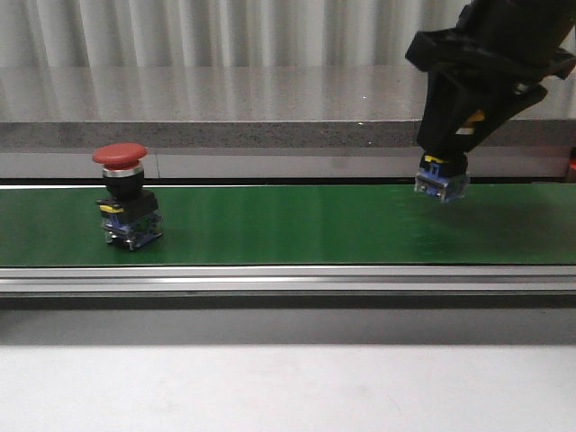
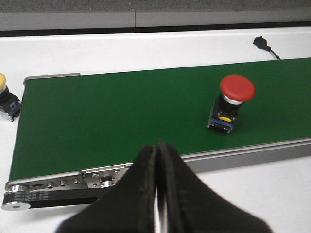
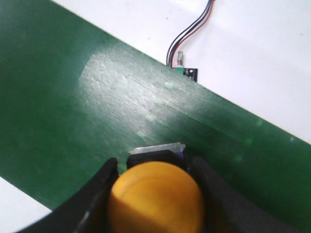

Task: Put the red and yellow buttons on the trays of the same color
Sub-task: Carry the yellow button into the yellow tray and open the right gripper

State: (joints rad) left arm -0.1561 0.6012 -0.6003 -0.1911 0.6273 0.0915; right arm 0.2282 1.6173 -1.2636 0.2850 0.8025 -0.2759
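Our right gripper (image 1: pixel 443 171) is clamped on the yellow button (image 3: pixel 155 196); we should lift it level. Left gripper (image 2: pixel 158 194) is pressed together.

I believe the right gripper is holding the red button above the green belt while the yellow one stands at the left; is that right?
Not quite: the colours are swapped. The right wrist view shows the right gripper shut on the yellow button above the green belt; in the front view, the red button stands at the left.
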